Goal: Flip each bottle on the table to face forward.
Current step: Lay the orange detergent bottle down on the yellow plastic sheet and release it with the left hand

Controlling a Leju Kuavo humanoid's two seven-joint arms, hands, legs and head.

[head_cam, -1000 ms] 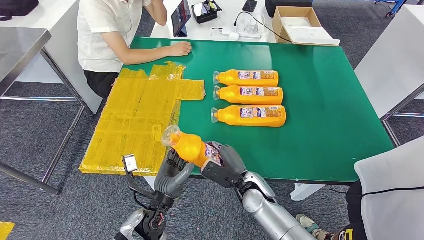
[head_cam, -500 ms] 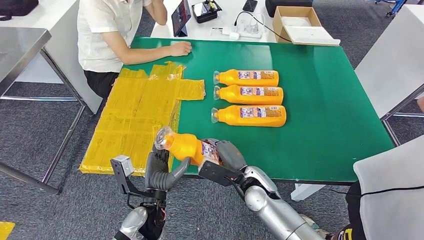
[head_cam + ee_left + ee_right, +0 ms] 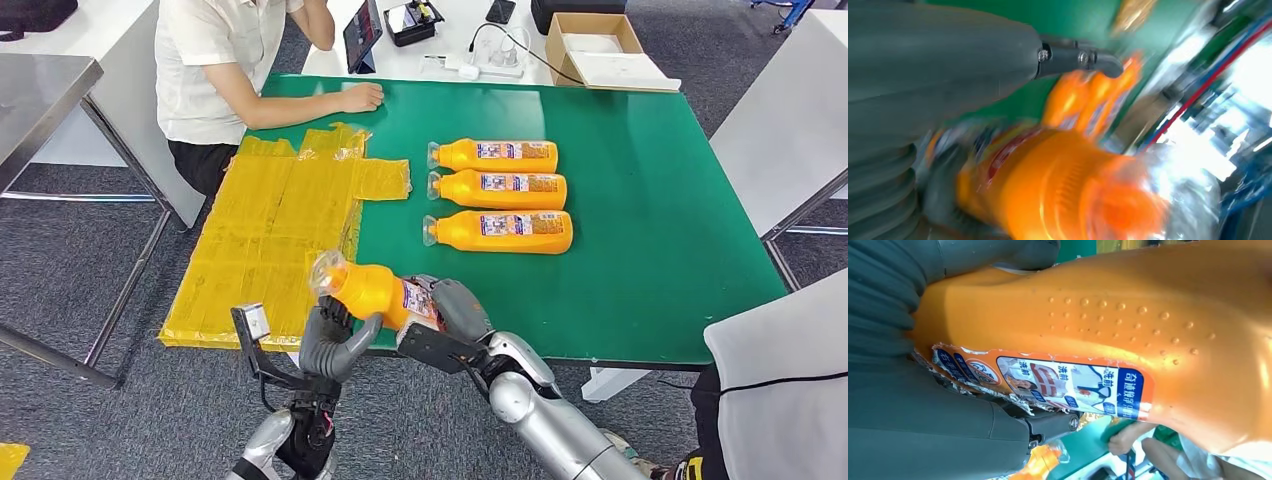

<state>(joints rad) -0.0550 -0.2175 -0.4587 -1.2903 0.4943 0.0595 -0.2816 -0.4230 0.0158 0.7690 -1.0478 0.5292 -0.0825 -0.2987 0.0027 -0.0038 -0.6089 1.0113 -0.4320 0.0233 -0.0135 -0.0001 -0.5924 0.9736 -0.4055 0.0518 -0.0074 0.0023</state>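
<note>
My right hand grips an orange bottle by its labelled body, just off the front edge of the green table. The bottle's clear cap points left and up. In the right wrist view the bottle shows a torn label and raised dots. My left hand sits under the bottle's neck with its fingers cupped upward. In the blurred left wrist view the thumb stretches above the bottle with a gap between them. Three more orange bottles lie side by side mid-table, caps to the left.
Yellow plastic sheets cover the table's left side and hang over its edge. A person sits at the far left corner with a hand resting on the table. A cardboard box and a tablet stand beyond the far edge.
The held bottle and my right hand have risen a little. My left hand shifted a little to the side but stayed under the bottle's neck.
</note>
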